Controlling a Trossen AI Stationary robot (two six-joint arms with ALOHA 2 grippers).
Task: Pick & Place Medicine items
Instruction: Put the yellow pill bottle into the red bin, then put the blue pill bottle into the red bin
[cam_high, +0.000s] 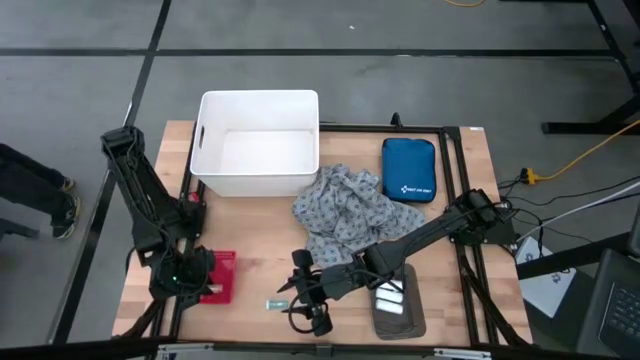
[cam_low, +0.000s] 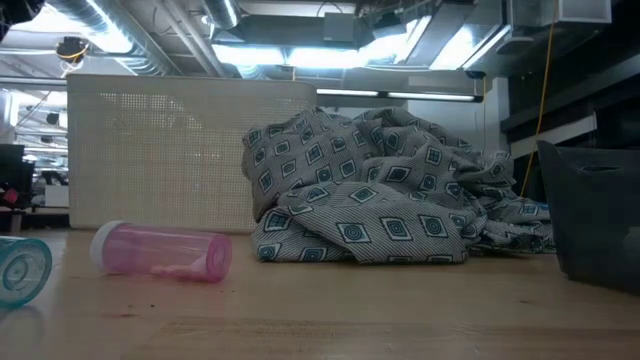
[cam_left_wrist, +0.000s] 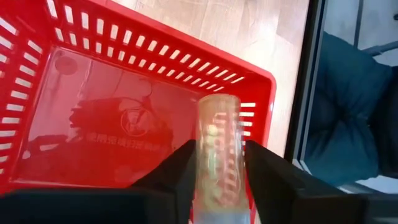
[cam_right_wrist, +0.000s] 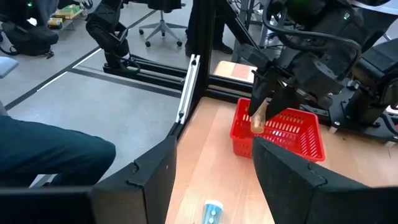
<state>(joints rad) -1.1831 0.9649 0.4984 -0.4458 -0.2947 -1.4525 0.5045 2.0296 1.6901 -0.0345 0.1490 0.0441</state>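
Observation:
My left gripper (cam_left_wrist: 217, 149) hangs over the red mesh basket (cam_left_wrist: 93, 74) at the table's near left and is shut on a clear yellowish tube (cam_left_wrist: 217, 118). The right wrist view shows that tube (cam_right_wrist: 257, 121) poking out below the left fingers, above the basket (cam_right_wrist: 298, 134). My right gripper (cam_right_wrist: 214, 149) is open and empty, raised well above the near middle of the table (cam_high: 300, 290). A small white-capped teal tube lies on the wood just ahead of it. A pink tube (cam_low: 160, 252) lies on its side on the table. White packets (cam_high: 392, 298) rest in a grey tray. My left gripper pinches the yellowish tube by its upper part (cam_left_wrist: 217, 168) between its two fingers (cam_left_wrist: 183, 162). The fingers point down from above and lie along the tube. The tube hangs lifted clear, its free end (cam_left_wrist: 217, 102) pointing into the red basket.
A large white bin (cam_high: 258, 142) stands at the far side. The grey patterned cloth (cam_high: 345, 210) lies heaped mid-table with the blue zipped pouch (cam_high: 408, 170) to its right. The grey tray (cam_high: 400, 322) sits by the near edge under the right arm. Bare wood lies between basket and cloth.

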